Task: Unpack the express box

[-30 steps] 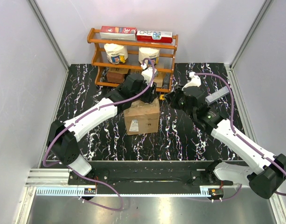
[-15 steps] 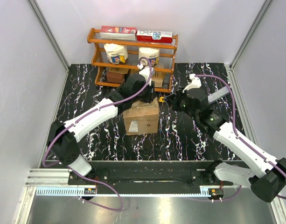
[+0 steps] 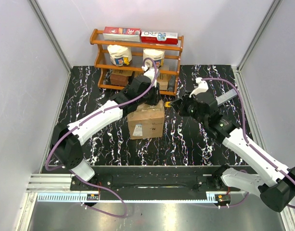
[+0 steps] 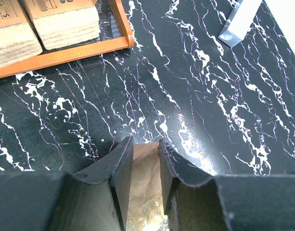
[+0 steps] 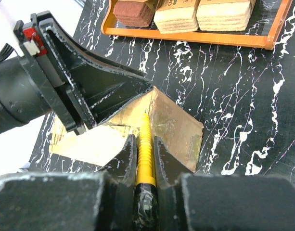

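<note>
express box directly under left gripper

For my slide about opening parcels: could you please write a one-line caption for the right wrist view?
Right hand holds a yellow tool over the express box top, the left hand at its corner.

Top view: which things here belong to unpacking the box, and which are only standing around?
For the job:
- express box
- left gripper, fingers either side of the box's cardboard
- yellow tool, held in the right gripper

Only standing around:
- wooden rack
- two white tubs on it
- two red-and-white boxes on top
- small blocks on its lowest shelf
</note>
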Available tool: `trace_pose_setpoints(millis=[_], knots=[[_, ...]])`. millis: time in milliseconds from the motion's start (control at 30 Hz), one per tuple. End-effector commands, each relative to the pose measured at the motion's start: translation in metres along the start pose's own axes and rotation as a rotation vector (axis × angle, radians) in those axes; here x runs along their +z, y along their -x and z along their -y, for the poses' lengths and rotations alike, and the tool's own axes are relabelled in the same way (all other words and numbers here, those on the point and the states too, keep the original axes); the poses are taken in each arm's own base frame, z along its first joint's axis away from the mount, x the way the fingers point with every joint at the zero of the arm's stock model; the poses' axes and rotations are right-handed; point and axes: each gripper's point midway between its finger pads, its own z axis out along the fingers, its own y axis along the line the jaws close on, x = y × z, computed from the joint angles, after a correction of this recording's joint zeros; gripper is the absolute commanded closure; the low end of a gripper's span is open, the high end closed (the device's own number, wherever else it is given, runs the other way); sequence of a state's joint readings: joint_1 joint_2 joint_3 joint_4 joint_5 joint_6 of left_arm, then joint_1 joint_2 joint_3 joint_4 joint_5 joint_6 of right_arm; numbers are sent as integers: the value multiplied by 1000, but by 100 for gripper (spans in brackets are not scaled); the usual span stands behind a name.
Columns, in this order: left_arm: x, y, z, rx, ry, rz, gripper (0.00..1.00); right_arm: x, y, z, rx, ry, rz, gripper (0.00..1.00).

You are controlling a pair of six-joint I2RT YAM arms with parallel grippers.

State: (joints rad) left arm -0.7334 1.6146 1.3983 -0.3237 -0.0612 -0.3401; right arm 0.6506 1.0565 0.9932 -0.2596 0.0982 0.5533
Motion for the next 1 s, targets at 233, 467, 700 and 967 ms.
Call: trace_pose_setpoints(millis=[233, 467, 700, 967], knots=[[7, -119, -74, 59, 278, -391, 71, -43, -82, -2, -36, 114, -341, 100], [6, -111, -69, 60, 258, -369, 70, -56, -65, 5, -52, 63, -277, 100], [4, -101, -59, 66, 217, -336, 69, -59, -35, 2, -57, 30, -180, 100], [-4, -79, -42, 83, 149, -255, 68, -44, 18, 4, -10, -73, 12, 100]])
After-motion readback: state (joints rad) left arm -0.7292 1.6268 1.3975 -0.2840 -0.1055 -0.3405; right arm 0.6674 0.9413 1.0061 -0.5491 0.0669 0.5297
